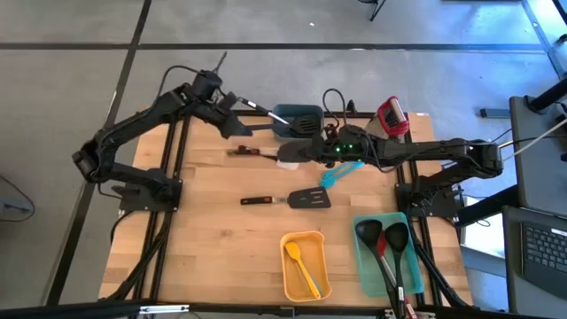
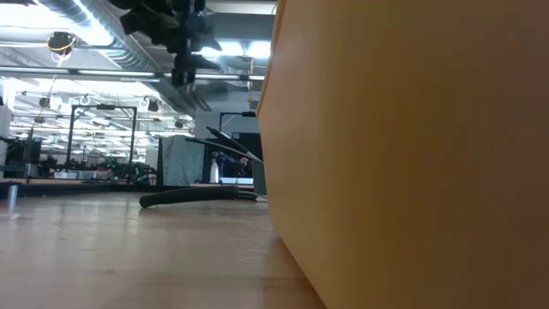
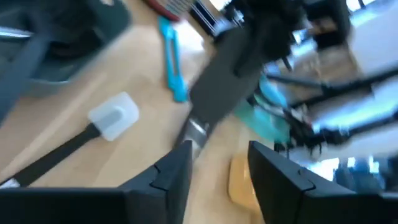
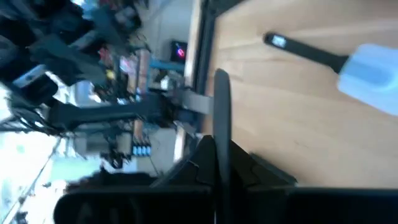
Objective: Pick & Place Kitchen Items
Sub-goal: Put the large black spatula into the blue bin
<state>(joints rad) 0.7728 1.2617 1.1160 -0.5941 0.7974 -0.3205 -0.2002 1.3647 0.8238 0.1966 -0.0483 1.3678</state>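
My right gripper [image 4: 219,163] reaches in from the table's right [image 1: 307,149], shut on a black utensil [image 3: 219,87]. The utensil has a silver collar [image 3: 198,132] near its narrow end. That end hangs just above the gap of my left gripper [image 3: 217,177], whose fingers stand apart. Whether the end touches a finger, I cannot tell. My left gripper [image 1: 241,120] is over the table's far side, just left of centre. A white-headed spatula [image 1: 288,160] lies flat on the wood below them. My right gripper pinches the black utensil between its two fingers, at the wide end away from the silver collar. Its thin black edge [image 4: 221,115] runs straight out from the fingers. The fingers come nearly level from the table's right. The utensil is lifted clear and reaches toward my left gripper.
A dark container [image 1: 299,120] and a red utensil [image 1: 392,115] sit at the far edge. Teal tongs and a black turner [image 1: 306,198] lie mid-table. Near the front stand a yellow bin [image 1: 321,282] and a teal tray [image 1: 365,266] holding black ladles.
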